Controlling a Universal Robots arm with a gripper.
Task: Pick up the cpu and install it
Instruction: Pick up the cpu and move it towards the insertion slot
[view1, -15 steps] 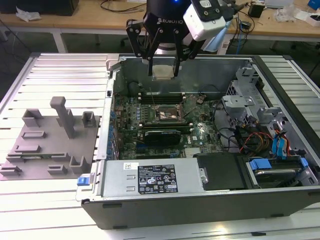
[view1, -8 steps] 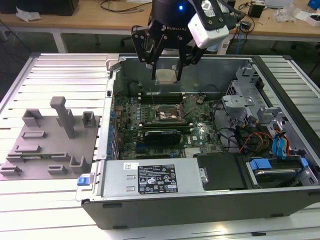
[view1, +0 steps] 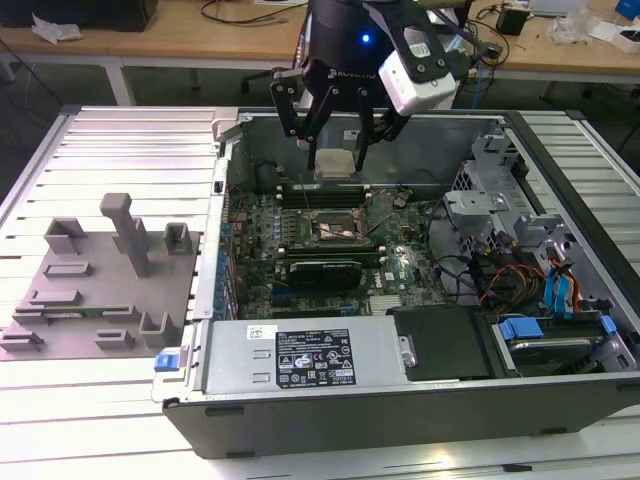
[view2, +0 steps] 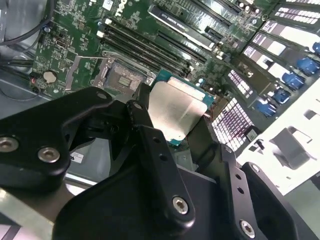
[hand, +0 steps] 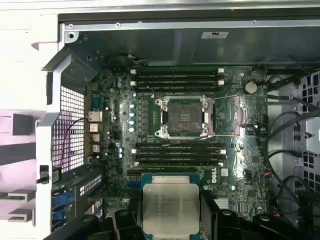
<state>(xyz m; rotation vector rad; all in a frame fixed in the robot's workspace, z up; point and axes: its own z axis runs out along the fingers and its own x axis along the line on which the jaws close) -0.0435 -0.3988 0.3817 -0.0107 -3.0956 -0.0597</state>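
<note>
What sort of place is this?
Likely a robotics lab or workshop: an open computer case lies on a slatted metal table, wooden workbenches stand behind, and the gripper holds the cpu.

Dull silver metal cpu (hand: 170, 207), matt black gripper (view1: 337, 158)

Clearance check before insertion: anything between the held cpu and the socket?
Nothing visible. The gripper holds the cpu in the air; in the first wrist view the socket lies uncovered, its retention frame swung open to one side.
</note>
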